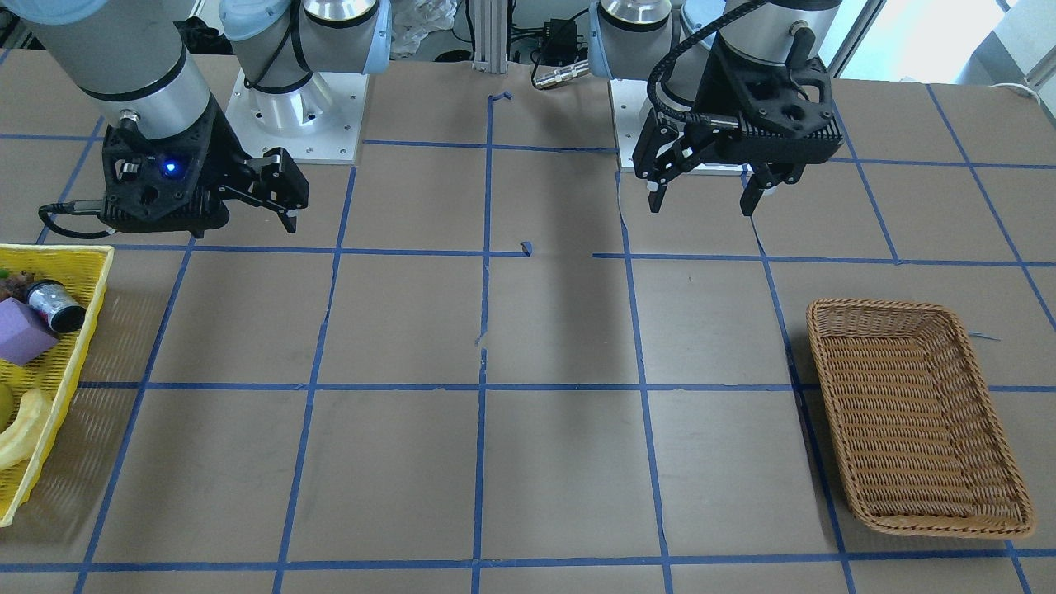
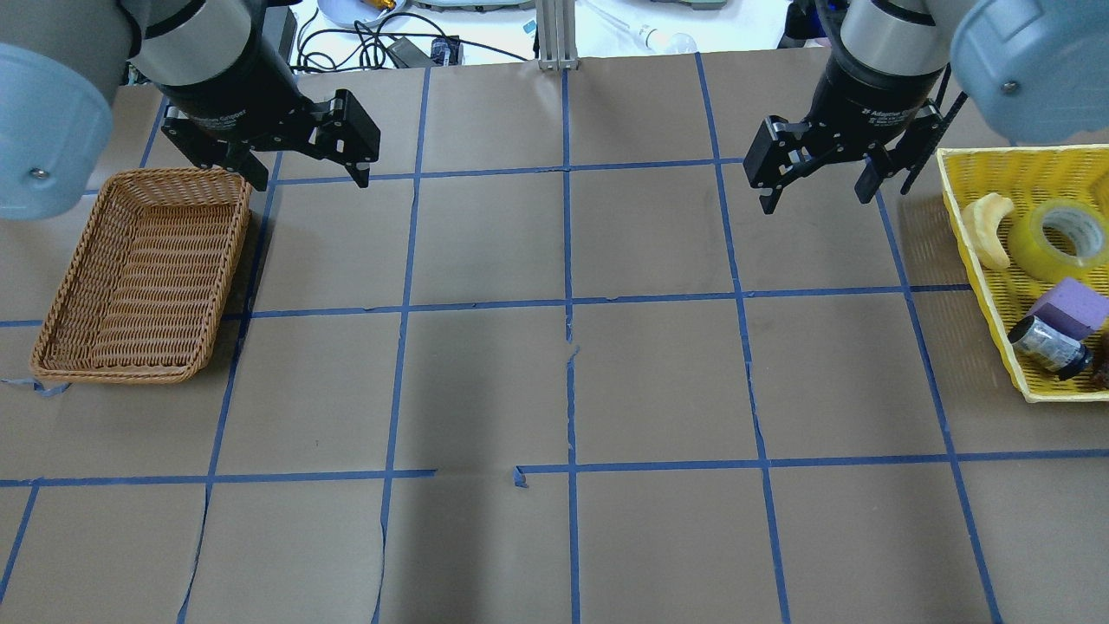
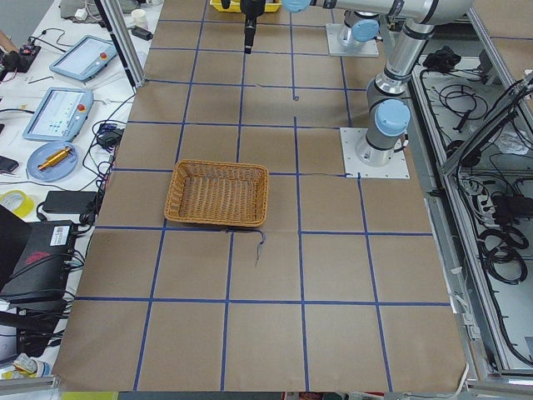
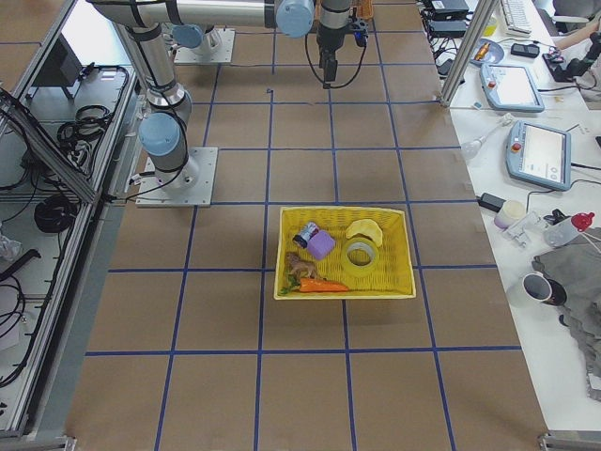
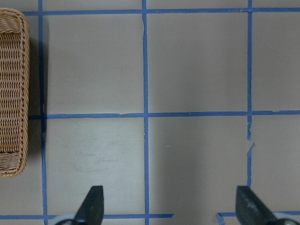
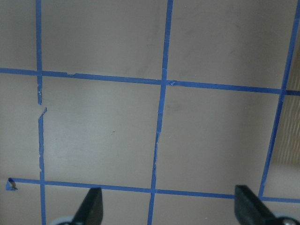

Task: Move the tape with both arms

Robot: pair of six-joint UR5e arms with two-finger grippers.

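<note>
The tape [image 2: 1053, 238], a translucent yellow roll with a pale core, lies flat in the yellow basket [image 2: 970, 243] at the table's right end. It also shows in the exterior right view [image 4: 360, 254]. My right gripper [image 2: 816, 192] hangs open and empty above the table, about one grid square left of that basket. My left gripper [image 2: 308, 178] is open and empty, just beyond the far right corner of the wicker basket [image 2: 139, 277]. Both wrist views show spread fingertips [image 5: 93, 206] [image 6: 93, 206] over bare table.
The yellow basket also holds a pale banana-like thing [image 2: 990, 227], a purple block [image 2: 1079, 305] and a black-and-silver cylinder [image 2: 1047, 345]. The wicker basket [image 1: 916, 412] holds nothing. Blue tape lines grid the brown table.
</note>
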